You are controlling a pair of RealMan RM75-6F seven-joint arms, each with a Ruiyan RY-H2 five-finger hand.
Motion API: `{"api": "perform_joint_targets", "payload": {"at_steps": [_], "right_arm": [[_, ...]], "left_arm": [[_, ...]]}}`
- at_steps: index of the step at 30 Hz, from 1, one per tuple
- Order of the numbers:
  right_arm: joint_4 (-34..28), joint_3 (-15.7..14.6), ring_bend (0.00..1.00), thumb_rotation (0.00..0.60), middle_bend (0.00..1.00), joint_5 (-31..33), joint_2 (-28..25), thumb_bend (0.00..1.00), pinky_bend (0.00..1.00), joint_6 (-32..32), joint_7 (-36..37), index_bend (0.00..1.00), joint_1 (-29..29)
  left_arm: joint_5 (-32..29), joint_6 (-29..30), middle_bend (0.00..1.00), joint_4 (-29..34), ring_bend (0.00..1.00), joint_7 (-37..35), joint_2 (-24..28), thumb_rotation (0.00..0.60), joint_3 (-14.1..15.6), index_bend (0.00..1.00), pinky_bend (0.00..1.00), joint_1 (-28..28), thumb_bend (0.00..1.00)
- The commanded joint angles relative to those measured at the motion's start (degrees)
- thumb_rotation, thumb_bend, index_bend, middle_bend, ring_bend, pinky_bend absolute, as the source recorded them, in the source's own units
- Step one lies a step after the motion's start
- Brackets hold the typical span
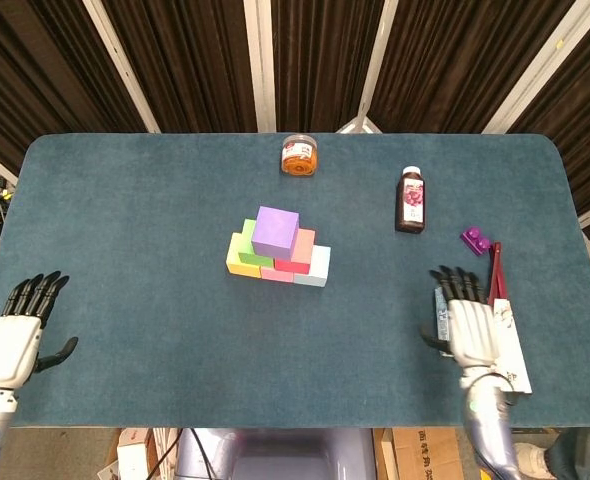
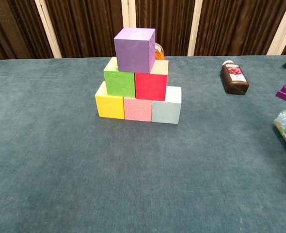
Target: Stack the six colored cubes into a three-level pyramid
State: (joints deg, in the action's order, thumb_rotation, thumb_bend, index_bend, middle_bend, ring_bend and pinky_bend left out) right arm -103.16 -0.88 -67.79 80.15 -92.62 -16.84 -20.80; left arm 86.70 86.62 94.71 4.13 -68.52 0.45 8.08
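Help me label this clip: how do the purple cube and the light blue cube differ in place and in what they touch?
The purple cube sits alone on the top level, resting on the green cube and red cube; the light blue cube stands on the table at the bottom row's right end. The purple cube carries nothing, while the light blue cube partly supports the red one. The purple cube looks turned slightly; the light blue one lines up with its row. Both are free of either hand.
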Motion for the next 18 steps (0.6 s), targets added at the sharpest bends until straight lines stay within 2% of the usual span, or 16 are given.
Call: {"api": "perform_joint_targets", "payload": {"at_steps": [1,6,9,18], "right_arm": [[6.0,-3.3,0.0,0.6,0.09,-6.1,-3.2,0.28,0.0,-4.7,4.0,0.15,4.9],[8.2,-3.0,0.0,0.6,0.08,-9.2,-5.4,0.28,0.0,-5.3,7.3,0.14,7.0],[9.3,-2.7,0.0,0.6,0.08,-10.3,-6.3,0.28,0.0,-6.0,6.8,0.14,8.0],[7.5,-2.2,0.0,0.6,0.08,-12.5,-9.3,0.28,0.0,-4.5,7.9,0.14,10.1]], "left_arm": [[0.6,0.8,0.02,0.1,0.0,0.1,0.3,0.6,0.5,0.08,0.0,-0.8,0.34],[1.8,1.9,0.01,0.0,0.0,-0.6,0.7,0.6,0.9,0.08,0.0,-1.8,0.34],[1.7,2.6,0.0,-0.3,0.0,-0.2,0.8,0.6,0.6,0.08,0.0,-2.3,0.34],[2.6,2.6,0.0,-1.4,0.0,-1.6,0.9,0.6,0.2,0.08,0.0,-2.4,0.34]]}}
